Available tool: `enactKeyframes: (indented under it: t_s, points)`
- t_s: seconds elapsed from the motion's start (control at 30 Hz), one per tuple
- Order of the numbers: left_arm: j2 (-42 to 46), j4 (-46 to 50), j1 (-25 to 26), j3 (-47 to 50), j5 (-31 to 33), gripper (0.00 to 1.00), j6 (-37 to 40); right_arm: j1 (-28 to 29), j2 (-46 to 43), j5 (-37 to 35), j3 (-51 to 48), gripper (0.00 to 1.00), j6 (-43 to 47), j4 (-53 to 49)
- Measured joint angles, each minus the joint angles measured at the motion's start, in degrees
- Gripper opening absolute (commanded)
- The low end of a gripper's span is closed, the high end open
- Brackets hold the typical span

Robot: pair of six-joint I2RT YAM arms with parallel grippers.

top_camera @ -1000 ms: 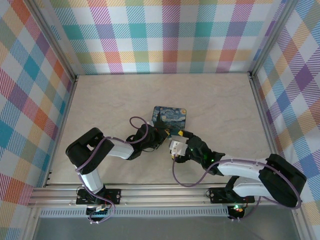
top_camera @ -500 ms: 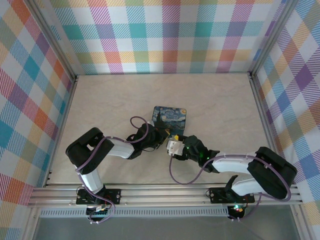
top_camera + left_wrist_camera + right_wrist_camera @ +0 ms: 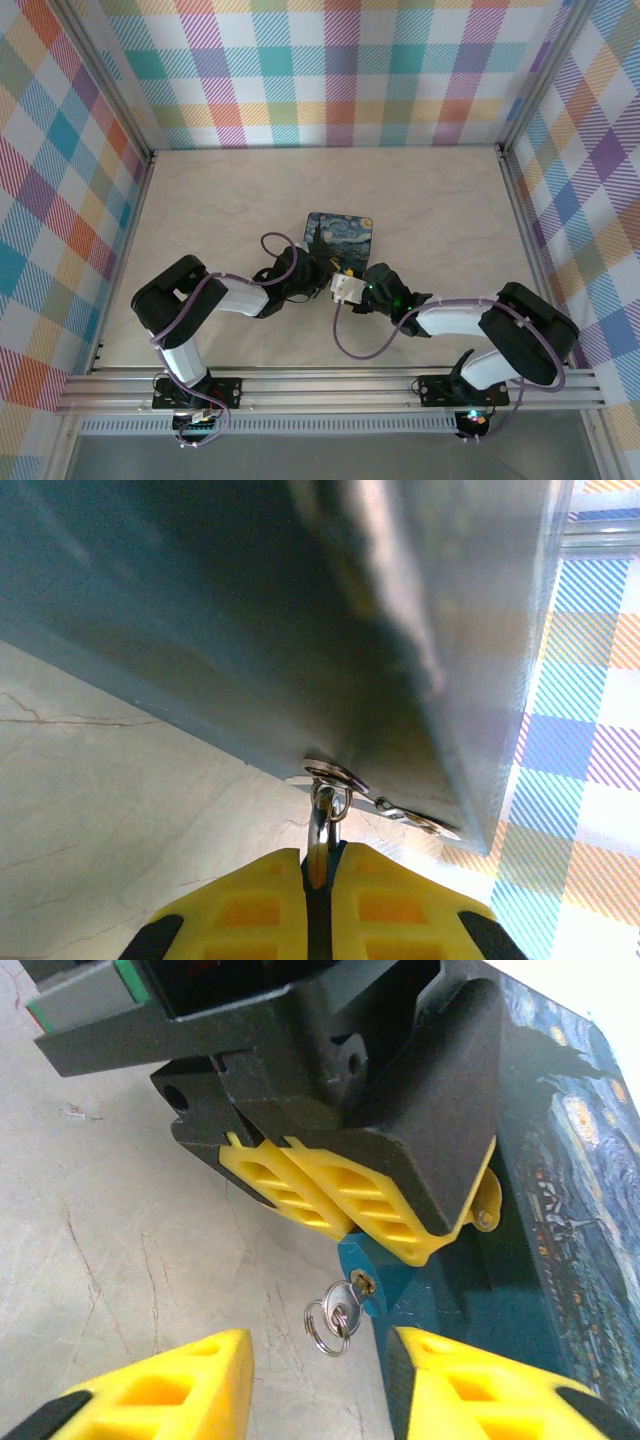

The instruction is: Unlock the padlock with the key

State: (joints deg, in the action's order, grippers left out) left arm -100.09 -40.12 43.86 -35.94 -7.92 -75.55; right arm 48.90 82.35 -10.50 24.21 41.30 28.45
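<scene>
The small blue padlock (image 3: 366, 1261) hangs at the tin's front wall, its silvery shackle (image 3: 320, 825) through the tin's hasp ring (image 3: 335, 777). My left gripper (image 3: 317, 865) is shut on the padlock, and its yellow fingers (image 3: 330, 1195) cover the upper part of the body. A silver key (image 3: 347, 1302) sits in the keyhole at the lock's lower end, with a split ring (image 3: 325, 1326) dangling from it. My right gripper (image 3: 320, 1380) is open, one finger on each side of the key and not touching it.
The starry-night tin box (image 3: 340, 238) stands right behind both grippers, with its dark side wall (image 3: 560, 1190) close to my right finger. Beige tabletop (image 3: 220, 200) lies all around, bounded by plaid walls.
My right arm has swung in and pushed its gripper slightly up and left, closer to the padlock and tin. The left arm has held still.
</scene>
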Motion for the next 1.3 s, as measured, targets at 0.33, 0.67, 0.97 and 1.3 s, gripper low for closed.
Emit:
enactKeyframes:
  t_s: [0.33, 0.67, 0.97, 1.3]
  points:
    - [0.0, 0.5, 0.0, -0.2, 0.0, 0.08, -0.1, -0.1, 1.1, -1.0, 0.7, 0.23, 0.2, 0.5]
    - [0.1, 1.2, 0.0, -0.5, -0.1, 0.08, -0.1, -0.1, 2.3, -1.8, 1.6, 0.12, 0.1, 0.6]
    - [0.1, 1.2, 0.0, -0.7, 0.6, 0.08, -0.1, -0.1, 2.4, -2.6, 2.1, 0.0, -0.4, 0.2]
    - [0.1, 1.2, 0.0, -0.8, 1.4, 0.08, -0.2, -0.1, 2.3, -2.7, 4.6, 0.0, -5.8, -4.2]
